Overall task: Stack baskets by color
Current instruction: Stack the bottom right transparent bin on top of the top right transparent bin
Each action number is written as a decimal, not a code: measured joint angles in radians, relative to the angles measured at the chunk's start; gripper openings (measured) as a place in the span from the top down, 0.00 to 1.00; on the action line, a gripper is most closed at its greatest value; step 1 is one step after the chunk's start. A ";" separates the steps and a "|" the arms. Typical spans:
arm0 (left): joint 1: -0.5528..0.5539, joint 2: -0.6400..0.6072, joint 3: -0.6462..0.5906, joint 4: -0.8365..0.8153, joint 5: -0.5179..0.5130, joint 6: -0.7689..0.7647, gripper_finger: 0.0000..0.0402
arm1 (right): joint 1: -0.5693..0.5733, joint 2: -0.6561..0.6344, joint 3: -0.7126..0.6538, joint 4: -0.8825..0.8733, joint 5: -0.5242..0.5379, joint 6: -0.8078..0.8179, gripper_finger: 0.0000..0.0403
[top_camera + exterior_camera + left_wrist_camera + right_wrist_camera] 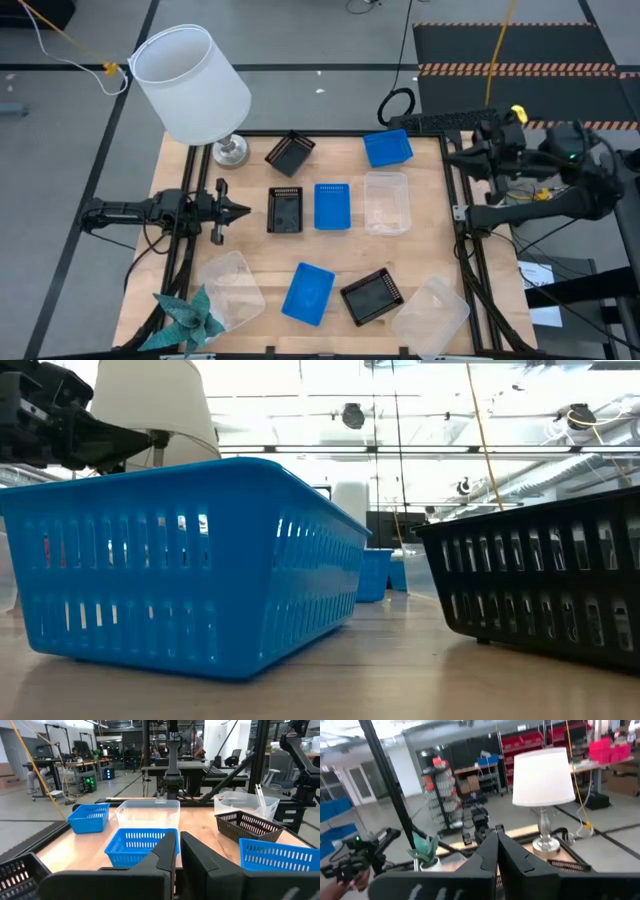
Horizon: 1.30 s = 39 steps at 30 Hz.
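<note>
Nine baskets (332, 206) lie apart on the worktop (440, 250). Both grippers, left (243, 211) and right (455, 158), hold nothing, jaws closed.

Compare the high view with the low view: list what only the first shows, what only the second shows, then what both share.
Only the high view: all nine baskets apart and unstacked on the table, including the three clear ones such as the clear basket mid-table, plus the teal paper ornament and the right arm parked off the right edge.

Only the low view: the room's ceiling and lights beyond the table.

Both: the left tool, the white lampshade, blue baskets and black baskets.
</note>
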 joint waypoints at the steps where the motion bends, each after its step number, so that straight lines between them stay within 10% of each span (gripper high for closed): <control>1: 0.000 0.000 0.000 0.000 0.000 -0.008 0.92 | 0.000 0.021 0.034 -0.032 0.000 0.000 1.00; 8: 0.000 0.015 0.047 -0.044 0.036 -0.142 0.92 | 0.000 0.092 0.063 -0.054 -0.001 0.000 1.00; 22: -0.008 0.242 0.546 -0.278 -0.090 -0.224 0.92 | 0.014 0.085 -0.146 0.049 -0.002 0.024 1.00; 39: -0.161 0.805 0.847 -0.190 -0.153 -0.067 0.92 | 0.204 0.052 -0.515 0.418 -0.002 -0.031 1.00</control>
